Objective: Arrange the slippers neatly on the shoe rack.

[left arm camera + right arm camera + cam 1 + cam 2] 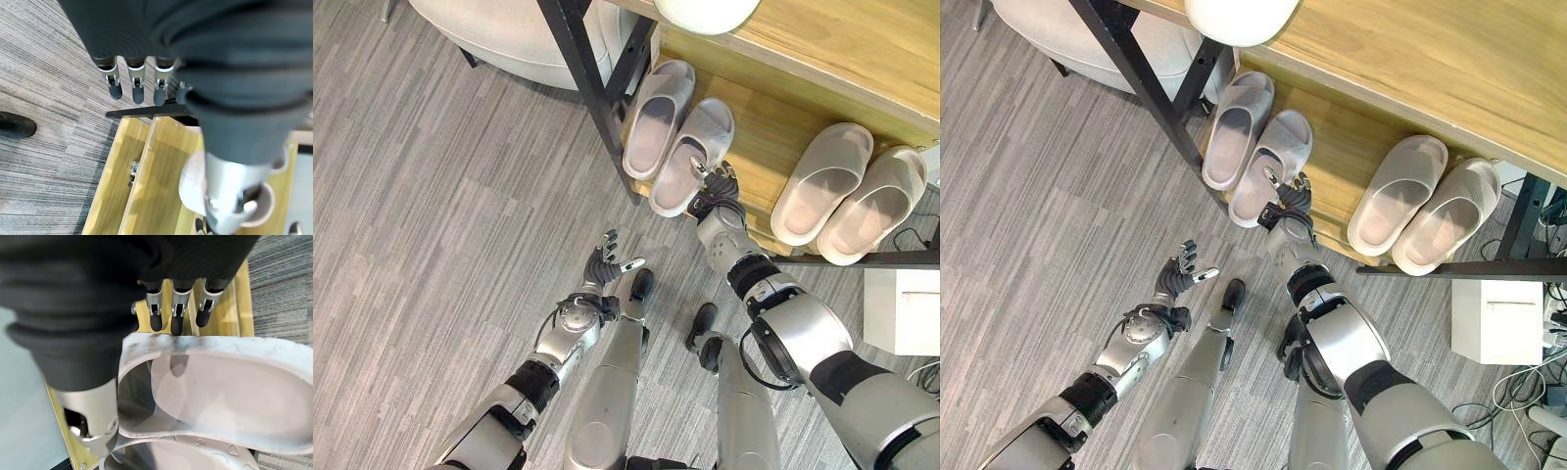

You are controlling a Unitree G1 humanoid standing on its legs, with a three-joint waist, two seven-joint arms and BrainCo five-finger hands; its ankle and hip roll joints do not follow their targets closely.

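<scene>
- A pale cushioned seat (499, 29) is standing on the grey striped floor (431, 196) at the far left, just beside the black metal leg (582, 78) of the shoe rack.
- The left hand (605, 264) is hanging over the bare floor, well apart from the rack, with its fingers loosely spread and straight, holding nothing; in its own wrist view the fingers (136, 85) are pointing out in a row toward the rack's edge.
- The wooden shelf (759, 137) of the shoe rack is running from the black leg toward the right, with a wider wooden top (842, 44) above it and a white rounded object (705, 12) sitting on that top.
- A left pair of slippers is lying on the shelf's left end: the far slipper (656, 117) is resting against the black leg, and the near slipper (693, 155) is lying just beside it, touching it, with its heel hanging over the shelf's front edge.
- The right hand (715, 186) is reaching to the near slipper's right side, its fingers (177, 316) straight and lying against the slipper's rim, not curled round it.
- A second pair, the inner slipper (822, 181) and the outer slipper (873, 204), is lying side by side on the shelf's right end, touching each other, heels also overhanging the front edge.
- A white box (904, 311) is standing on the floor at the far right, below that pair.
</scene>
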